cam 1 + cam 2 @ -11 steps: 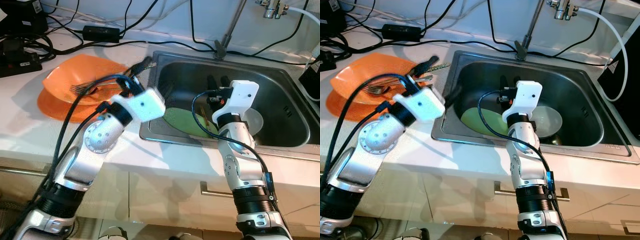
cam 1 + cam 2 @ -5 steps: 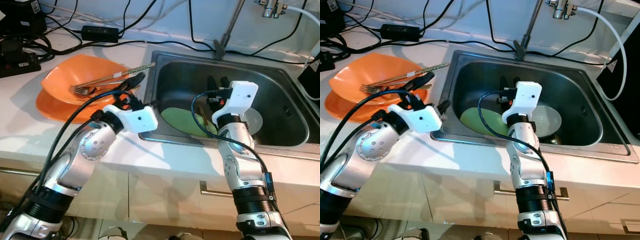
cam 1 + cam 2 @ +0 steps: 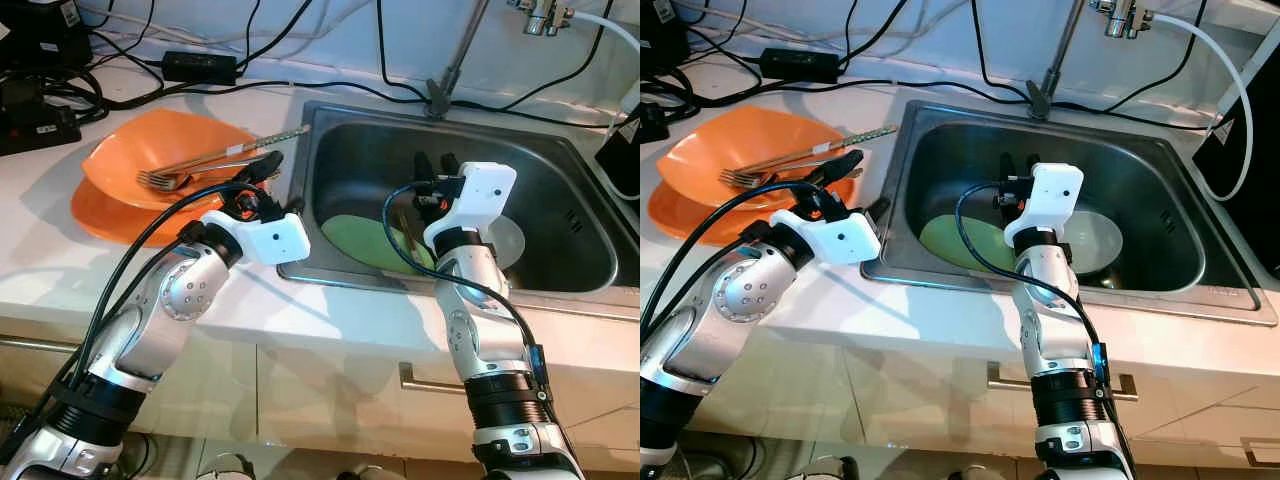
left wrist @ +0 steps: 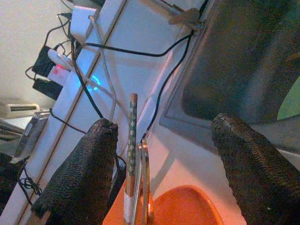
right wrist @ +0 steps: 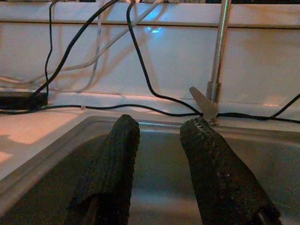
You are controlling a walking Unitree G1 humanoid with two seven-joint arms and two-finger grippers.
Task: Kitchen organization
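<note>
An orange bowl [image 3: 150, 158] sits on an orange plate [image 3: 105, 215] on the white counter, left of the sink. A fork [image 3: 165, 179] and a long thin stick-like utensil [image 3: 258, 146] lie across the bowl, and the utensil [image 4: 131, 150] runs between the fingers in the left wrist view. My left gripper [image 3: 279, 186] hovers open over the counter between the bowl and the sink rim, holding nothing. My right gripper [image 3: 437, 164] hangs over the sink [image 3: 560, 170] above a green plate [image 3: 360, 240], fingers a little apart and holding nothing.
A pale translucent bowl [image 3: 512, 240] lies in the sink behind my right arm. The tap stem [image 3: 458, 60] rises at the sink's back edge. Black cables and a power adapter [image 3: 202, 66] crowd the back of the counter, with dark electronics [image 3: 35, 110] at far left.
My left gripper has dropped and pulled back from above the bowl's right edge toward the counter front. The long utensil now lies free across the bowl. The right arm is still.
</note>
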